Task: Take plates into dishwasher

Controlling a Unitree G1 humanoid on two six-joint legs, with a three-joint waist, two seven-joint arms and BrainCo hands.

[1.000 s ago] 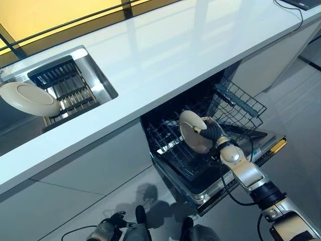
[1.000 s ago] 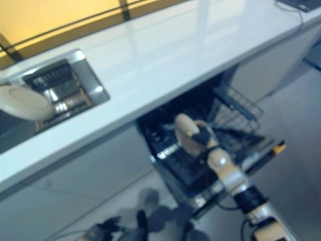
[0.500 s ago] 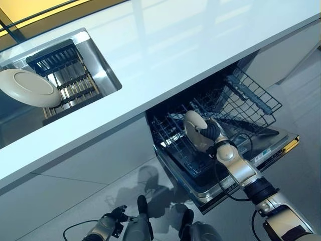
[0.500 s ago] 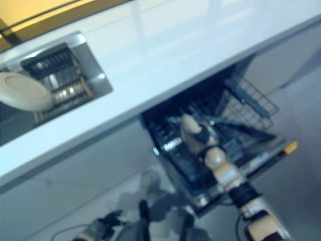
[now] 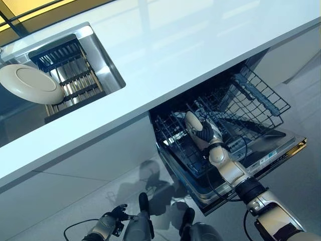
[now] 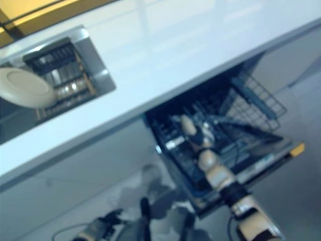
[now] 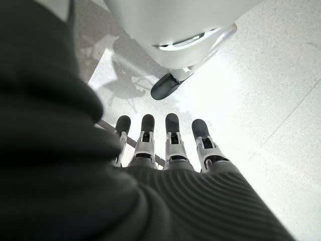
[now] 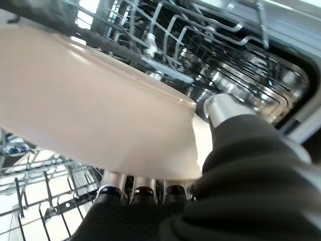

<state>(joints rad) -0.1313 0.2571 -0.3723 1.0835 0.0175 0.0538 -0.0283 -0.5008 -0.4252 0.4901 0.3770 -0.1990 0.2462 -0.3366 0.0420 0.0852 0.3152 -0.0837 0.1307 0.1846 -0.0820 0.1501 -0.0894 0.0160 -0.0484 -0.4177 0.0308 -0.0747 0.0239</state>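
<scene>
The plate (image 5: 193, 124) stands on edge over the lower rack (image 5: 176, 142), pinched between the thumb and curled fingers of the right hand (image 5: 205, 133). If it meets a tine off-line it could jam or slip free. The left hand (image 7: 168, 145) hangs with fingers straight and empty, and a second plate (image 5: 30, 84) waits in the sink (image 5: 103, 60).

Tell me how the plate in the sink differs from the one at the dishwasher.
The sink plate rests in the sink against the drying rack, its face showing; the dishwasher plate is held on edge by the right robot hand over the dishwasher rack. Both are cream and round.
</scene>
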